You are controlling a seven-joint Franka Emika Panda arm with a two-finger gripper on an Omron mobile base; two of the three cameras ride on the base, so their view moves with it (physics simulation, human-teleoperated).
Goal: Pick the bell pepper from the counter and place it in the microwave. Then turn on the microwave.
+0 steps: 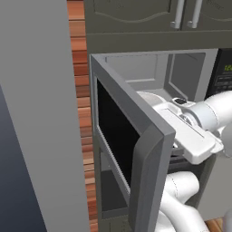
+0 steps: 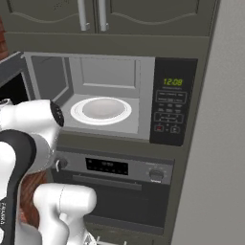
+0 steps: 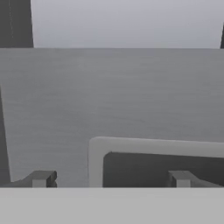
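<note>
The microwave (image 2: 112, 91) stands open, with a white round plate (image 2: 101, 110) alone on its floor. Its keypad panel (image 2: 171, 103) shows green digits. The door (image 1: 131, 136) swings out to the left, dark window facing the left base camera. My white hand (image 1: 188, 131) reaches in behind that door, on its inner side. In the hand view my gripper (image 3: 111, 179) is open, its fingertips (image 3: 41, 178) wide apart with nothing between them, close to the grey door panel (image 3: 113, 96) and its pale window frame (image 3: 94, 153). The bell pepper and the counter are out of view.
A knobbed oven (image 2: 115, 167) sits right below the microwave. Dark cabinet doors with silver handles (image 2: 91, 14) hang above it. A tall grey panel (image 1: 41, 113) closes the left side and a brick strip (image 1: 81, 68) runs beside the door.
</note>
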